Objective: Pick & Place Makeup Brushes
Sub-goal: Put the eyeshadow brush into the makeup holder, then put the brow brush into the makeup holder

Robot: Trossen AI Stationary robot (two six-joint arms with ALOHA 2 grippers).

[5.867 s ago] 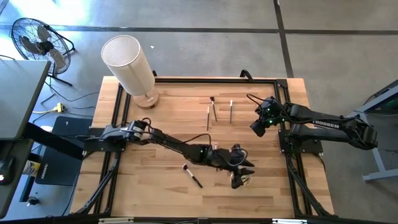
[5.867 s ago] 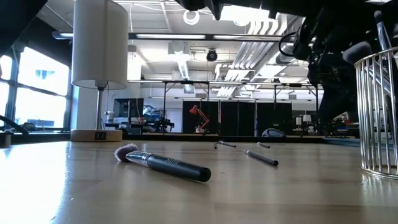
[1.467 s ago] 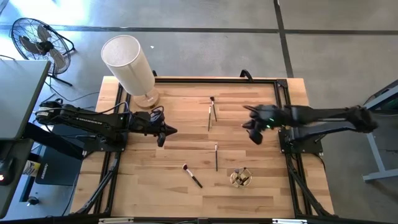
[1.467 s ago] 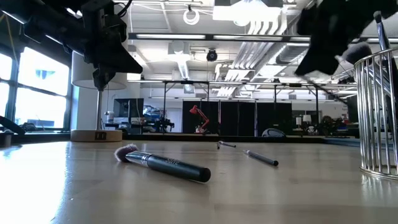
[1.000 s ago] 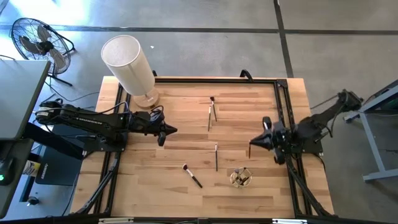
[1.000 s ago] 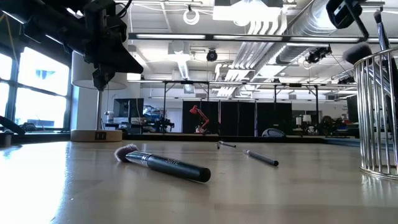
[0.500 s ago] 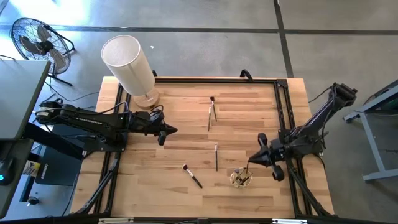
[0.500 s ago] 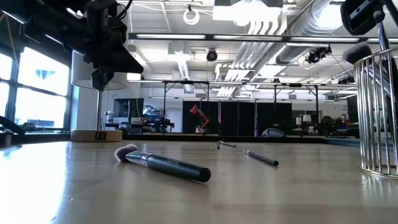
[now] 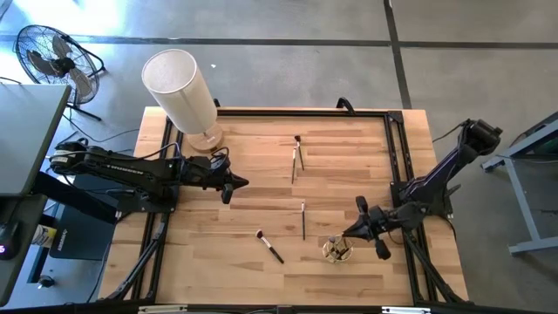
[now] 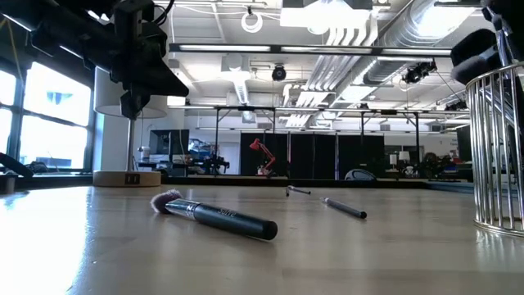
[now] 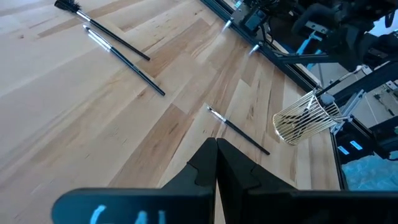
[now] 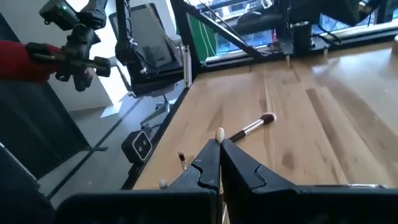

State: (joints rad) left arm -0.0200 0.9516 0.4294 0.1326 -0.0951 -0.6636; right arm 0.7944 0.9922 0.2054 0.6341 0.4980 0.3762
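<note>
Several makeup brushes lie flat on the wooden table: a thick black one with a pink tip (image 9: 269,246) (image 10: 217,217) (image 12: 252,126), a thin one (image 9: 302,220) (image 11: 239,130), and two thin ones toward the far edge (image 9: 296,155) (image 11: 118,46). A wire cup (image 9: 338,249) (image 10: 499,156) (image 11: 305,117) stands near the near edge with brushes in it. My right gripper (image 9: 351,232) (image 12: 219,152) hovers just beside and above the cup, shut on a thin brush. My left gripper (image 9: 230,185) (image 11: 216,149) (image 10: 135,102) waits shut above the table's left half. My right gripper pinches a thin brush between its two fingers. Only the brush's pale end (image 12: 219,132) shows, sticking out just past the fingertips. The brush is lifted clear of the table, over the wire cup's far right side. The fingers hide the rest of it.
A white cylindrical lamp (image 9: 179,87) (image 10: 129,57) stands at the far left corner. A black frame (image 9: 392,174) runs along the table's edges. Bare wood lies between the two arms. Something red (image 12: 25,59) shows in the room beyond the table.
My right gripper, still shut on the brush, has moved toward the near edge and up to the wire cup, now standing right beside it. The left arm and the brushes on the table have kept still.
</note>
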